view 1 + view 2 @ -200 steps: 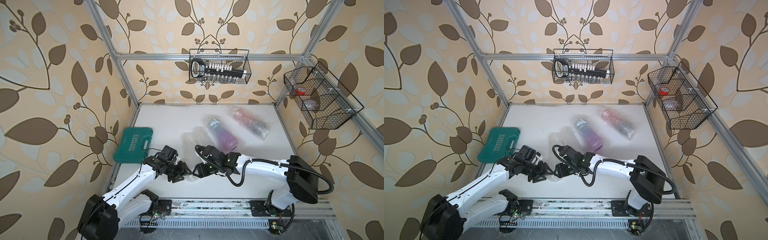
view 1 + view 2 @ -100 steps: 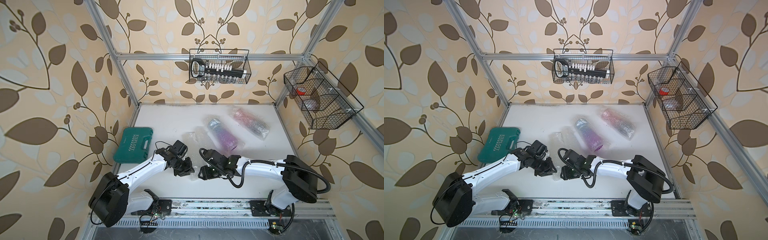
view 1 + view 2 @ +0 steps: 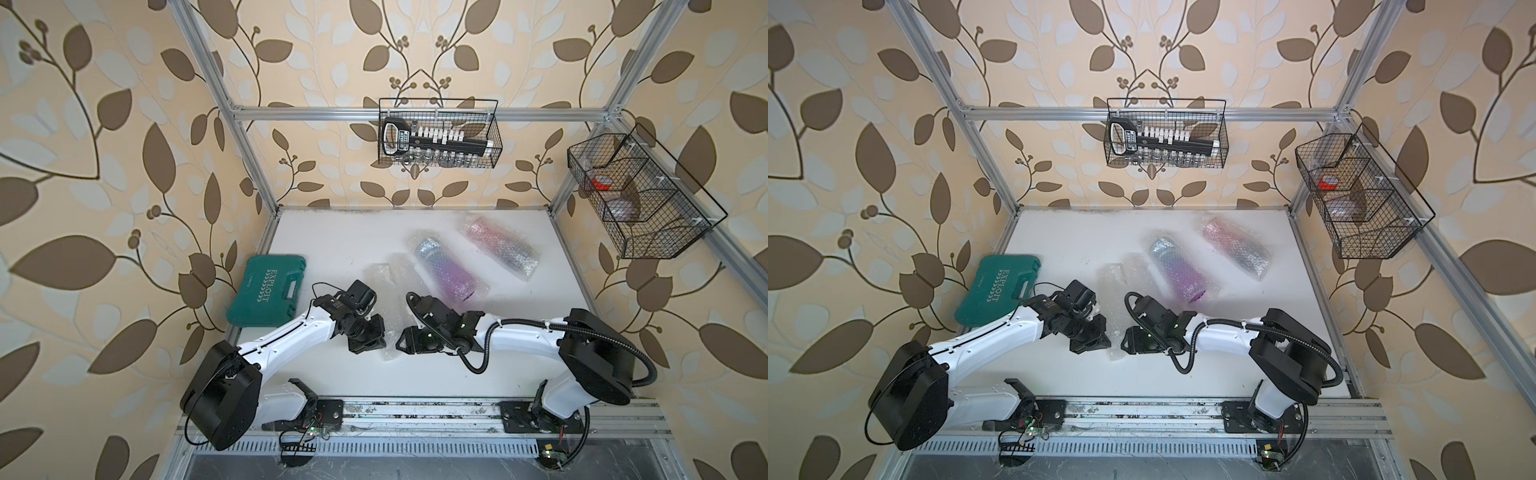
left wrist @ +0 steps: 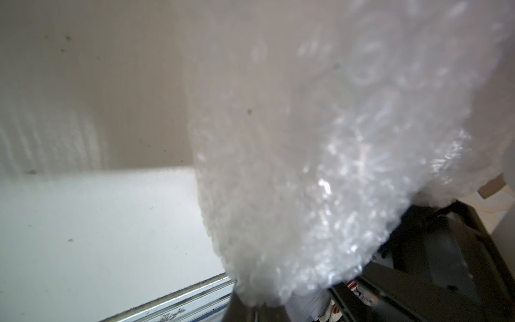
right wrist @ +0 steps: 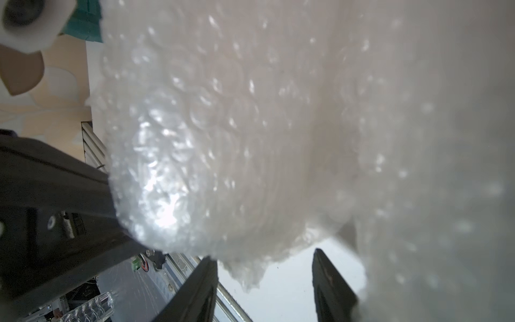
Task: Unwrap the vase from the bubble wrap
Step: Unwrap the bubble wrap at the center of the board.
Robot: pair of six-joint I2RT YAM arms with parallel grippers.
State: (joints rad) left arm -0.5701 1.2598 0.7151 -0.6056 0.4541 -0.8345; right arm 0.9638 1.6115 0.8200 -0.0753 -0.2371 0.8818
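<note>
While the left fingers [image 3: 371,341] sit clenched on the edge of a loose sheet of bubble wrap [image 3: 388,291], the right fingers [image 3: 406,338] face them from just across that sheet, released. In both top views the sheet lies crumpled on the white surface [image 3: 332,249], running from beside the purple vase [image 3: 449,272] toward the front rail and passing between the two arms. In the left wrist view the bubble wrap [image 4: 306,167] fills most of the frame and narrows down toward the fingertips, with the black body of the other arm just behind it. In the right wrist view the two dark right fingers [image 5: 200,290] stand apart, and a ragged tip of the wrap [image 5: 250,111] hangs down between them without being pinched. The purple vase lies on its side, silver top toward the back wall, inside its own clear bubbled covering. A pink wrapped bundle [image 3: 500,247] lies near it, farther back and to the right. A green tool case [image 3: 266,291] rests at the left edge of the surface, well apart from the sheet. Wire baskets hang on the back wall [image 3: 438,133] and the right wall [image 3: 640,199].
</note>
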